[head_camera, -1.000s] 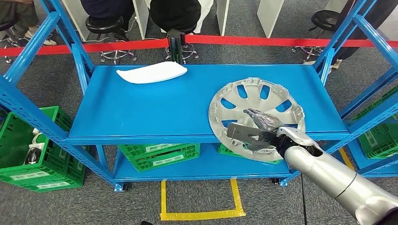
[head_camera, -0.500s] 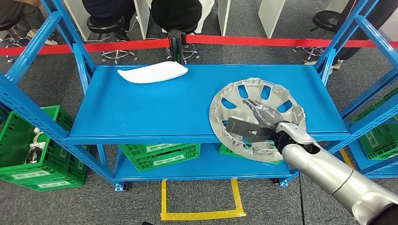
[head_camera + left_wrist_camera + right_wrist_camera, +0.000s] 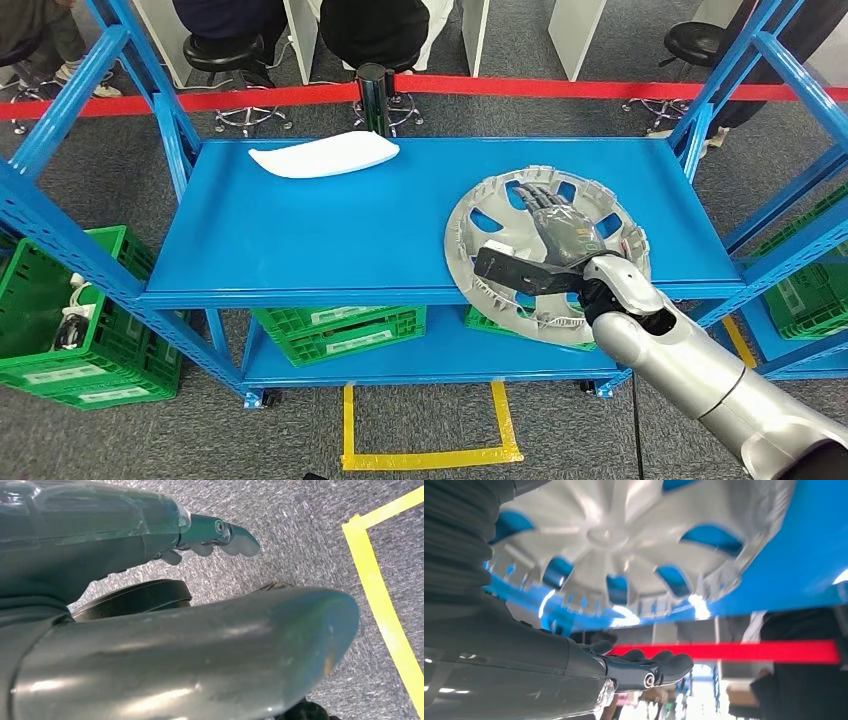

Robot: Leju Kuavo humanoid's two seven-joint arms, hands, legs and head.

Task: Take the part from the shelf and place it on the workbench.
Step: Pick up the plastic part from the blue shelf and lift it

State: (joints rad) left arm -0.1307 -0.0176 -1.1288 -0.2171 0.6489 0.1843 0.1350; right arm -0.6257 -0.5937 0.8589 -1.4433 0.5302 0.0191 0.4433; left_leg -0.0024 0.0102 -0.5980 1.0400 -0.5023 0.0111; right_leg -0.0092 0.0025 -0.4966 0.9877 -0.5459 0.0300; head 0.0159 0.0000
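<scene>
Now, from the head view, the right hand [image 3: 556, 238] has slid further across the hubcap [image 3: 546, 255] than a second ago, fingers spread flat over its spokes and the wrist's camera bracket out over its near rim — reaching in, nothing gripped yet. The hubcap lies on the blue shelf [image 3: 330, 225], overhanging its front edge. At the right wrist, fingers [image 3: 659, 667] hover apart, just off the hubcap [image 3: 634, 540]. At the left wrist, the left hand [image 3: 150, 540] hangs over the floor — holding nothing, loosely open.

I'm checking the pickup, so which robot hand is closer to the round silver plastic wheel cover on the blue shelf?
Right. The right robot hand is over the round silver plastic wheel cover; the left robot hand hangs above grey carpet.
</scene>
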